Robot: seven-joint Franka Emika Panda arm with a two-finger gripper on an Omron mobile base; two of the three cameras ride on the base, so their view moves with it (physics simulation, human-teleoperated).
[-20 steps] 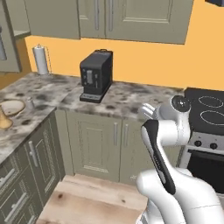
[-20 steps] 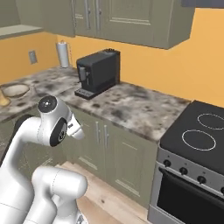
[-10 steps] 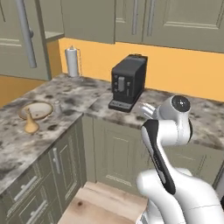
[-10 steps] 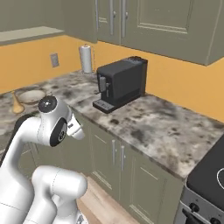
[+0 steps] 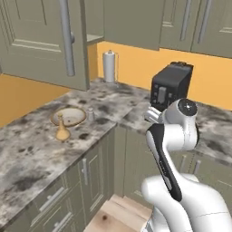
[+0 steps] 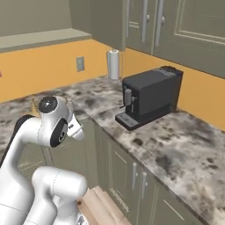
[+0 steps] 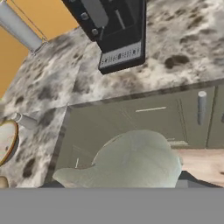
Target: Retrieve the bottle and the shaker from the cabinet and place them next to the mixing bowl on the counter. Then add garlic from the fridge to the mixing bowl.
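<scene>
The mixing bowl (image 5: 69,117) sits on the counter (image 5: 31,154) on the left leg of the L-shaped corner. A small grey shaker (image 5: 90,113) stands upright just beside the bowl's right rim, and a tan bottle (image 5: 62,132) with a narrow neck stands upright at the bowl's near edge, close to touching it. Judgement: both retrieval items appear already placed next to the bowl, so the garlic step is what remains. The cabinet (image 5: 43,41) door above the bowl hangs open, bar handle facing the room. The arm is folded close to the base, elbow high, wrist pointing down toward the lower cabinet fronts. Gripper state: cannot tell; the finger tips are not resolvable in the hand view and the hand is hidden behind the arm in both base views. A pale, garlic-like bulb appears held. Key relation: bowl, shaker and bottle lie to the robot's left and forward, well apart from the folded arm; in the hand view the bowl (image 7: 6,141) and shaker (image 7: 24,120) sit at the far left edge. A black coffee machine (image 6: 149,96) and a paper towel roll (image 6: 114,64) stand along the back wall. Garlic appears to be in the gripper already; judgement: the base must travel before any reach.
</scene>
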